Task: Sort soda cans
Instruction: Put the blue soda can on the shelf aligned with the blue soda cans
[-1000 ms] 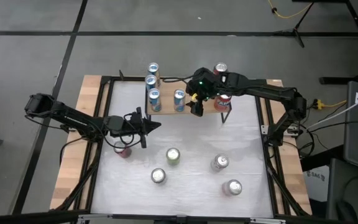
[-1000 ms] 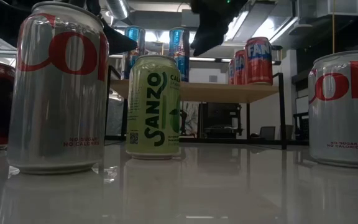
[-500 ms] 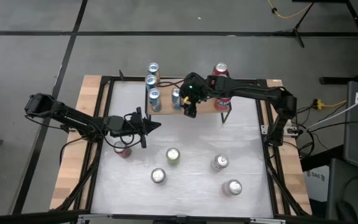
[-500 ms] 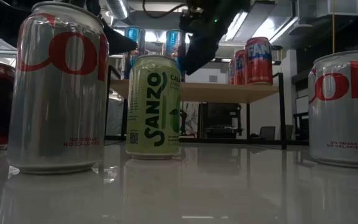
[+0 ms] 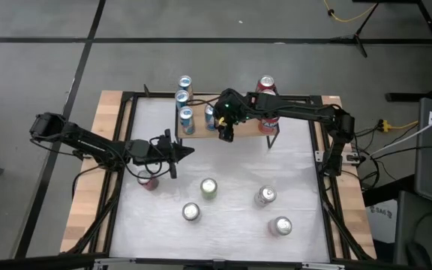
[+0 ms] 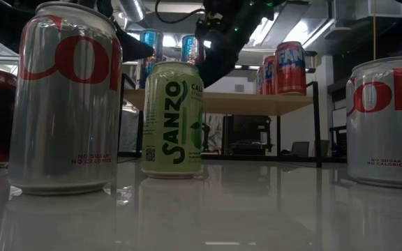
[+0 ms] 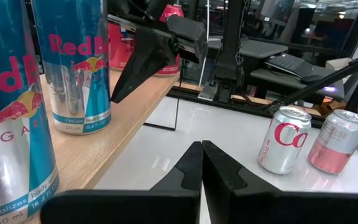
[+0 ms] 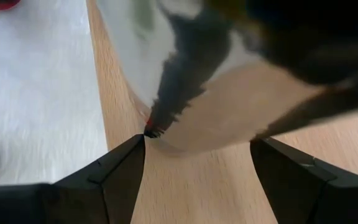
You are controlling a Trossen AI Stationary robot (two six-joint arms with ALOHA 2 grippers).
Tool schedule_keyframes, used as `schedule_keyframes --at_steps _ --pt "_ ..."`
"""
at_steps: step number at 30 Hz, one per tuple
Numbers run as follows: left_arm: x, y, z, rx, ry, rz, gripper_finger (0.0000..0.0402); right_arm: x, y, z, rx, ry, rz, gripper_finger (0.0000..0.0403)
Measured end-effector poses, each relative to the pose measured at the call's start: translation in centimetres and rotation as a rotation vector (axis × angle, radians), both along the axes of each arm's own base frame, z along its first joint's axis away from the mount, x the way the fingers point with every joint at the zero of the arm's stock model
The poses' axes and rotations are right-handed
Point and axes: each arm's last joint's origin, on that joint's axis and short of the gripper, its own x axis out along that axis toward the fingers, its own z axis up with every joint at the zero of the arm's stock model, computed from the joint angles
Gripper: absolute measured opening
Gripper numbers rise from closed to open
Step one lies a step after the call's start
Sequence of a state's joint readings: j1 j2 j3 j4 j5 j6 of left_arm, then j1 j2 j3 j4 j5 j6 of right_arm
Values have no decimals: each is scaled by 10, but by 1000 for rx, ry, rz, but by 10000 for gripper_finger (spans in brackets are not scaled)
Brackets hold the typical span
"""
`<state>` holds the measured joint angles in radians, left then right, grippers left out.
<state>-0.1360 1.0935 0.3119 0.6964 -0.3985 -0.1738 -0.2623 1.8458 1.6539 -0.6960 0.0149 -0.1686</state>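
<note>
Sorting cans: right gripper at the shelf

Wooden shelf at table's far edge carries light-blue cans on its left end, red cans on its right. Silver cans, one pale-green can stand on the table. Right gripper fingers spread, straddling a blue can's base. Left gripper fingers pressed together, empty, above table's left side.

A white worktop is seen from above, framed by black metal rails and edged with light wood on both sides. A raised wooden shelf is set along its far edge and is carried on thin black legs in the low view. Grey floor surrounds the frame. A yellow cable is laid on the floor beyond it. Office desks are visible in the room behind.
</note>
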Motion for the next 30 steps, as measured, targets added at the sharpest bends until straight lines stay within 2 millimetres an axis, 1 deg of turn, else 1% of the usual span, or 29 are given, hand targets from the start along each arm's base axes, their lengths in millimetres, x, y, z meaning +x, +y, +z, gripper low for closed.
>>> schedule_keyframes --at_steps 6,9,20,26,30 --pt "0 0 0 0 0 0 0 -1 1 0 21 7 16 280" --pt "0 0 0 0 0 0 0 -4 1 3 6 10 1 280" --pt "0 0 0 0 0 0 0 -24 6 38 -37 -70 -22 280" --pt "0 0 0 0 0 0 0 -33 8 52 -45 -105 -23 280" --pt "0 0 0 0 0 0 0 -39 10 66 -63 -169 -24 280"
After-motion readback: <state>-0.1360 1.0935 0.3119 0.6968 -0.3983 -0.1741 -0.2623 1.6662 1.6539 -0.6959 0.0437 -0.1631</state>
